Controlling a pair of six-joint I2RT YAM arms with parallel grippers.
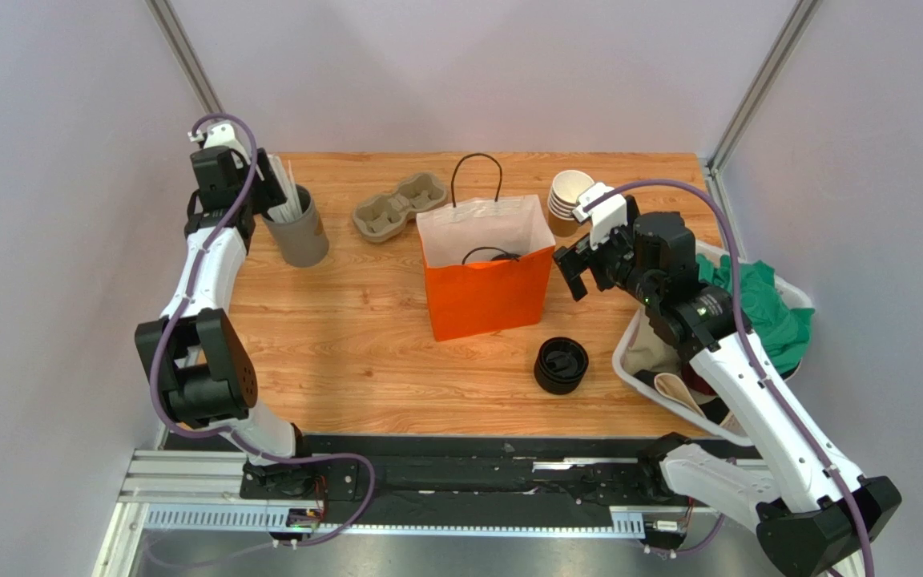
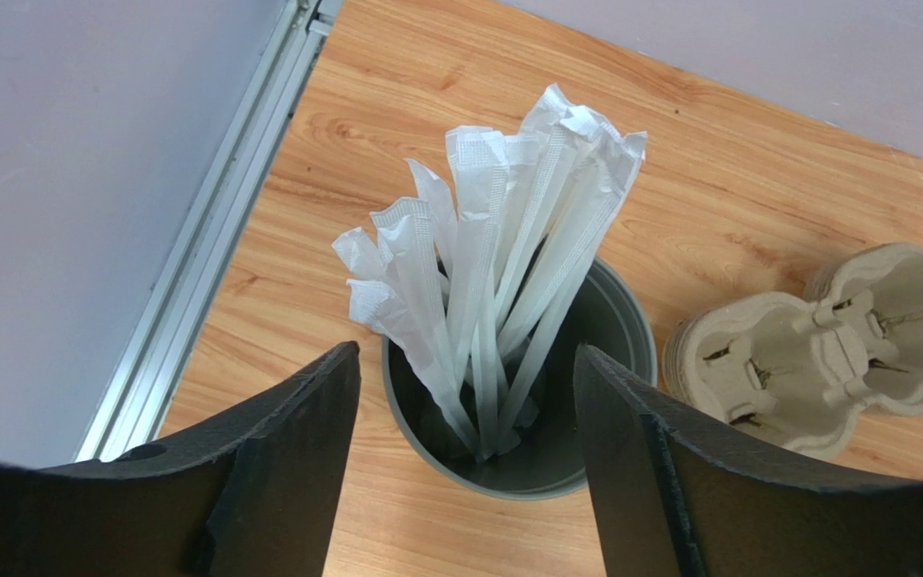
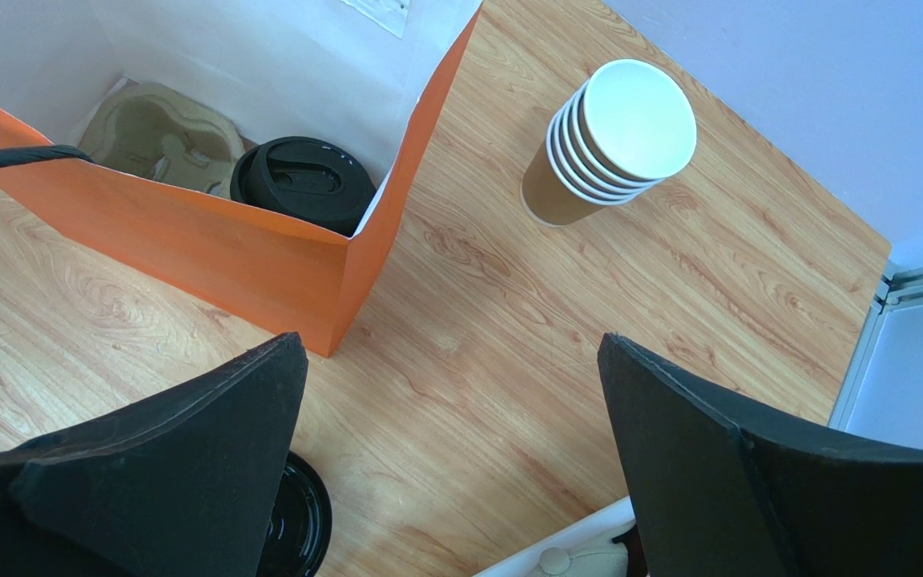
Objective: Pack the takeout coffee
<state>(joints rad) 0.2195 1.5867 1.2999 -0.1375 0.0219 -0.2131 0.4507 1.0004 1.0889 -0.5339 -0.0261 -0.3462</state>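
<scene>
The takeout coffee shows its round black lid inside the orange paper bag, seated in a pulp cup carrier; in the top view only a dark spot shows in the bag. My right gripper is open and empty, above bare table just right of the bag. My left gripper is open and empty, above a grey cup of wrapped straws at the far left.
A stack of lidless brown cups stands right of the bag. A pile of black lids lies in front. A spare pulp carrier lies at the back. A white bin with green cloth is at right.
</scene>
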